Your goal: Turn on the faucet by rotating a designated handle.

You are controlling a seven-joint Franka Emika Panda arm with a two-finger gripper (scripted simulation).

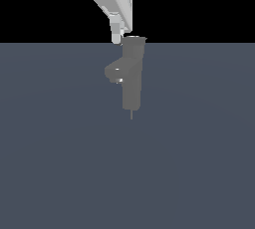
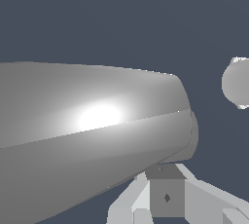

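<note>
Faucet (image 1: 132, 76) stands upright right under the pincer (image 1: 117, 38), its rounded spout (image 1: 113, 71) just below. Whether the pincer is apart or together, I cannot tell.

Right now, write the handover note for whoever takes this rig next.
Gripper: close behind the top of the faucet; its jaws sit at the edge of the wrist view, so open or shut cannot be told.
Faucet: upright on the floor, spout toward the exterior view's left.
Handle: not clearly distinguishable in either view.
Done: arm brought up to the faucet top.
Left: confirm contact with the handle, then rotate it.
</note>
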